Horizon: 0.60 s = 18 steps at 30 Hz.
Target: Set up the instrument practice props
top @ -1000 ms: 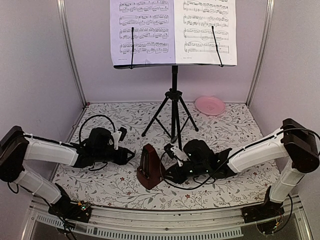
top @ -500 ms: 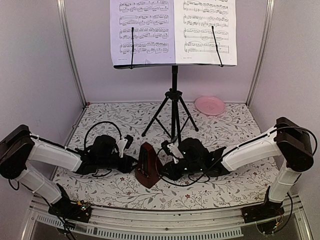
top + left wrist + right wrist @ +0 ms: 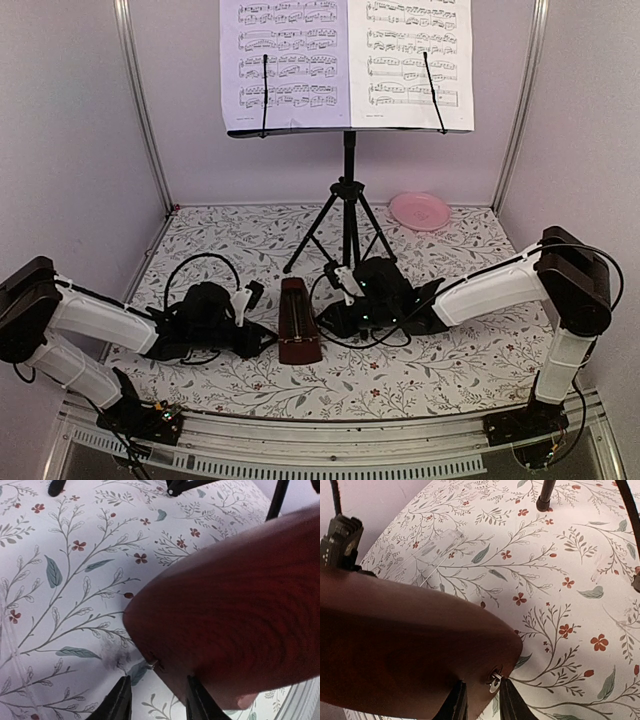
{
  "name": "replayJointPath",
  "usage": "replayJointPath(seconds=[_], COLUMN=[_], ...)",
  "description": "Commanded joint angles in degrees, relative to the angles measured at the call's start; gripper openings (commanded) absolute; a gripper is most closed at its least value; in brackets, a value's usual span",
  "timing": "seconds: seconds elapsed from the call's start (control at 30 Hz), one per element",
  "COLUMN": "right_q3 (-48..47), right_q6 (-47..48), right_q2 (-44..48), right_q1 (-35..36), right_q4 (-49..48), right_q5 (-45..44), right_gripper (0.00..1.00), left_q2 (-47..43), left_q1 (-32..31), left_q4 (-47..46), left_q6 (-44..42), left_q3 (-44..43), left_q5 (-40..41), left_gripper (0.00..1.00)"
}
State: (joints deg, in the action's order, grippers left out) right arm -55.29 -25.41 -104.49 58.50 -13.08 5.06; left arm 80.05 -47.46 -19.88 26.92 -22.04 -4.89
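Observation:
The dark red-brown pyramid metronome point(image 3: 298, 322) stands upright on the flowered cloth between my two grippers. My right gripper point(image 3: 325, 322) is at its right side. In the right wrist view its jaws point(image 3: 482, 702) are slightly open against the metronome point(image 3: 405, 650), right at the small metal winding key point(image 3: 494, 679). My left gripper point(image 3: 268, 338) is at the left base. Its jaws point(image 3: 157, 702) stand apart, and only the inner finger overlaps the metronome's point(image 3: 235, 615) corner. Behind, the black music stand point(image 3: 348, 215) holds two white sheet-music pages point(image 3: 285, 62) point(image 3: 410, 60) under thin clips.
The stand's tripod legs spread just behind the metronome, with one foot point(image 3: 545, 500) close to my right gripper. A pink round plate point(image 3: 420, 210) lies at the back right. Metal frame posts point(image 3: 140, 110) and pale walls close in both sides.
The metronome has gone from standing turned at an angle near the front to facing forward and farther back, carried along with my right gripper. My left gripper has slid right up to its base and narrowed a little.

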Motion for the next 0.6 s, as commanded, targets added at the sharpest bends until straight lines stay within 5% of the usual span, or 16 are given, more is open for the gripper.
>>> replayJointPath(seconds=[0.0, 0.17, 0.57], right_q3=[-2.46, -0.53, 9.79], right_q6=[1.80, 2.17, 3.61], right_q2=[-1.23, 2.41, 13.62], right_q1=[-0.76, -0.76, 0.60], right_q4=[-2.88, -3.23, -10.01], right_q5=[1.81, 3.71, 9.29], right_gripper=[0.26, 0.36, 0.84], left_q2=[0.05, -2.15, -11.98], left_q1=[-3.00, -3.34, -0.43], left_q4=[-2.61, -0.26, 6.91], left_q6=[0.77, -0.19, -6.67], left_q3=[-0.12, -0.23, -1.88], left_q5=[-1.63, 1.16, 7.72], left_gripper=[0.39, 0.39, 0.48])
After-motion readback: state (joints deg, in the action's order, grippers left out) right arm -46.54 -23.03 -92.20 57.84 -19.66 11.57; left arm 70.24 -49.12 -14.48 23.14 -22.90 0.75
